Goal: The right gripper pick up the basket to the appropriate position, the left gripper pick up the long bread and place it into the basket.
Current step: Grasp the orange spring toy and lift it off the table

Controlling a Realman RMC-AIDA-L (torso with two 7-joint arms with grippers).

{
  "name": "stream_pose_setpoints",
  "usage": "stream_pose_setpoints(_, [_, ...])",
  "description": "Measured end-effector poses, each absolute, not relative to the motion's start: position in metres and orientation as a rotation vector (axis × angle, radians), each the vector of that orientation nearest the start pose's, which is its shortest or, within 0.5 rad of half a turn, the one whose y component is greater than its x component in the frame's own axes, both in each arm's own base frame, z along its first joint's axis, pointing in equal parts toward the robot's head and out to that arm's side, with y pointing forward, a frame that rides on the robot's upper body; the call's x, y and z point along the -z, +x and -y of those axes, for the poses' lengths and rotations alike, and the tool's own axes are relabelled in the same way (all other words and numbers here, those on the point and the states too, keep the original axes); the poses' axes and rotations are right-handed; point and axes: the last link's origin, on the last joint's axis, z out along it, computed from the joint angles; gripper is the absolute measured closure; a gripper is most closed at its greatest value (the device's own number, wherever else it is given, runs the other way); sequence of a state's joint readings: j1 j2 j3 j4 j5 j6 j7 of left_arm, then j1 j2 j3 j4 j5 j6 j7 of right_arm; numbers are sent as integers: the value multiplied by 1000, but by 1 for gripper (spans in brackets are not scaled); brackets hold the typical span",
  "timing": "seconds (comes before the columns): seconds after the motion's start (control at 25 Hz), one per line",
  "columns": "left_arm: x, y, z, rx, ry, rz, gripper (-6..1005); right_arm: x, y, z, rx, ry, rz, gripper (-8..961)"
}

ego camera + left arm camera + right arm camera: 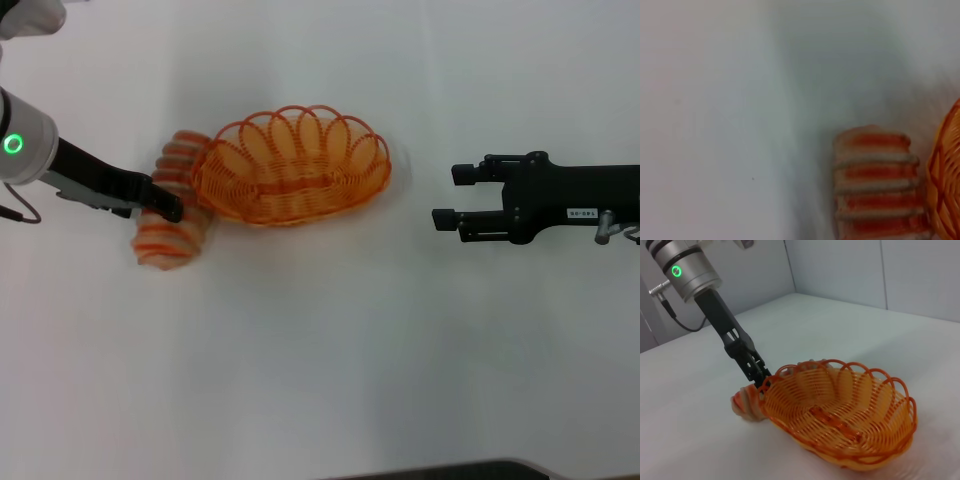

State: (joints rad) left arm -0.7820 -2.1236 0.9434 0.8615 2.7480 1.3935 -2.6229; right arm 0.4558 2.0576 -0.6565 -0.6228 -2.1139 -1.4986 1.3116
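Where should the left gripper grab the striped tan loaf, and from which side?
Across its middle, from above: the striped tan loaf lies flat with its right long side tucked against the orange wire basket. The left gripper is already there.

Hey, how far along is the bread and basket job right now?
Done, apparently: the basket sits on the table, and the right gripper waits open, apart from it. In hand: the left gripper is down on the long bread beside the basket's rim; its grip isn't clear. Left: lifting the bread into the empty basket.
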Motion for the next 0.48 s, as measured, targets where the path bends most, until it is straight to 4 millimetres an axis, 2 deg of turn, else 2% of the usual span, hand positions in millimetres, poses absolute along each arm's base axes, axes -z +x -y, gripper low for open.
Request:
stream_pose_setpoints(0.36, [16, -236, -385, -330, -2331, 1494, 317, 3, 308, -307, -507, -2704, -702, 178])
stream_pose_setpoints(0.48, [15, -235, -384, -333, -2341, 1480, 447, 3, 308, -307, -507, -2704, -702, 178])
